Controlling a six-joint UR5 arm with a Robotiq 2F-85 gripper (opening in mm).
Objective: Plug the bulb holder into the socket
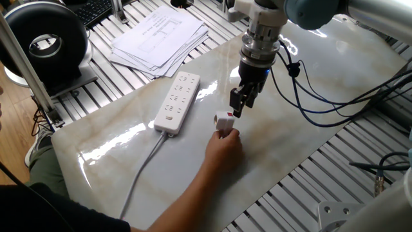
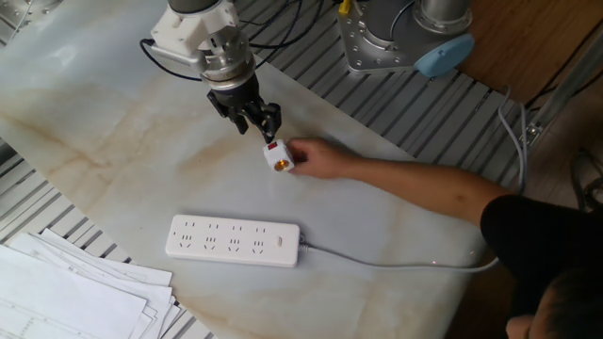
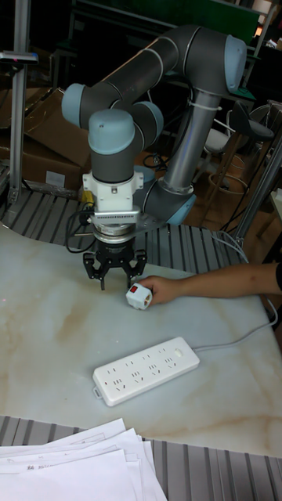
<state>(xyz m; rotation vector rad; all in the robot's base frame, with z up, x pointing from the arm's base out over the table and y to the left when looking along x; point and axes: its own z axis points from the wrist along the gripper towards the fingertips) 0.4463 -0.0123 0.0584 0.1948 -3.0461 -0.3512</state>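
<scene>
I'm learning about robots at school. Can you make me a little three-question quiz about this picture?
1. True or false: the gripper is open.
2. Who holds the bulb holder? A) the gripper B) a person's hand C) nobody
3. Fill in: the bulb holder is not yet plugged into the ____.

Key: 1 true. 2 B. 3 socket.

One bulb holder (image 1: 223, 120) is counted, one socket (image 1: 177, 102), one gripper (image 1: 237, 103) with two fingers, one person's hand (image 1: 225, 145), one stack of papers (image 1: 159, 38) at upper left, one round black device (image 1: 42, 38).
</scene>
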